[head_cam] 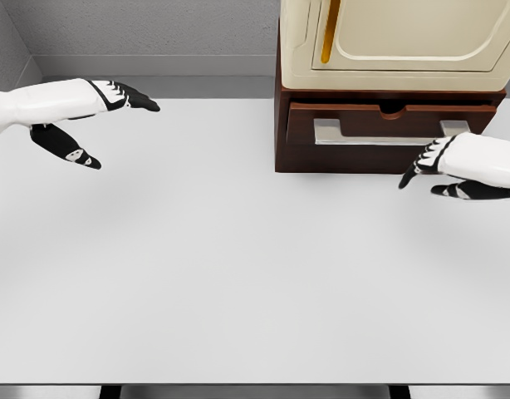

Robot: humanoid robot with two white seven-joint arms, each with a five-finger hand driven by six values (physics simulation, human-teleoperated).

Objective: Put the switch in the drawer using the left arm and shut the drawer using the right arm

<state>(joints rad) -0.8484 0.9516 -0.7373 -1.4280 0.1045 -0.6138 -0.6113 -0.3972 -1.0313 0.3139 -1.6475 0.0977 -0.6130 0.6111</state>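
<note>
No switch shows anywhere in the head view. The brown drawer with its silver handle sits in the dark wooden base under a cream appliance, at the table's far right. How far the drawer stands out I cannot tell. My left hand hovers at the far left over the table, open, fingers stretched and thumb hanging down, holding nothing. My right hand is open and empty just in front of the drawer's right end and slightly below it, fingers pointing left.
A white table fills most of the view, its front edge near the bottom. The wooden base and the appliance on top form a tall block at the back right. A grey wall runs behind.
</note>
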